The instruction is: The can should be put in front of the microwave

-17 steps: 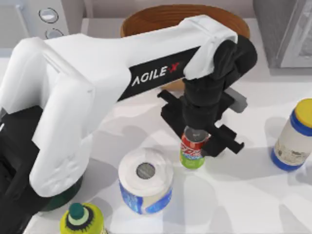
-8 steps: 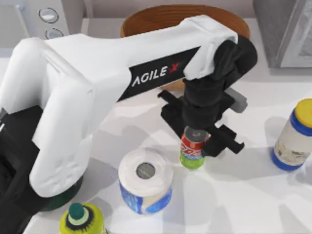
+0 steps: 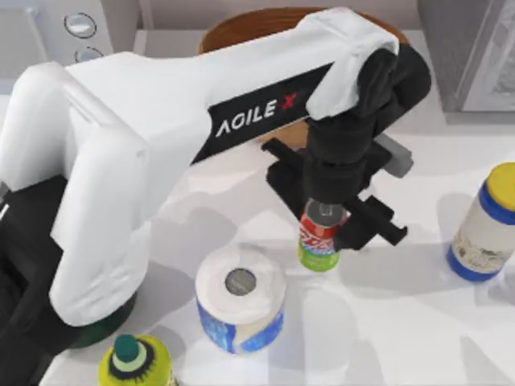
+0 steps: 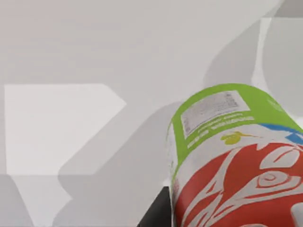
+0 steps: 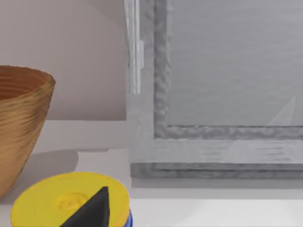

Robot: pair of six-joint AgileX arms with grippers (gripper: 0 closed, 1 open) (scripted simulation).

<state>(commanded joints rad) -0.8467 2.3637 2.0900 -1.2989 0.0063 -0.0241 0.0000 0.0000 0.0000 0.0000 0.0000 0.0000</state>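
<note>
The table (image 3: 418, 322) is white, and the left arm (image 3: 161, 137) reaches across it from nine o'clock toward the centre, its white link slanting up to a black wrist that bends straight down. At eleven o'clock sits the microwave (image 3: 76, 28), light grey with two round knobs; at one o'clock stands a darker grey appliance (image 3: 475, 48) with a white-framed door. A wooden bowl (image 3: 241, 32) sits at twelve o'clock behind the arm.

The left claw (image 3: 322, 229) points down just past the table's centre, its black fingers (image 3: 366, 225) pinching the can (image 3: 319, 240) from both sides. The can stands upright, red above and green below; the left wrist view shows its green band (image 4: 213, 109) close up.

A paper roll (image 3: 240, 297) stands near the can at seven o'clock from it. A yellow-capped jar (image 3: 487, 225) stands at three o'clock.

A dark tip of the right claw (image 5: 92, 210) shows before the jar's cap; whether it is spread I cannot tell.
</note>
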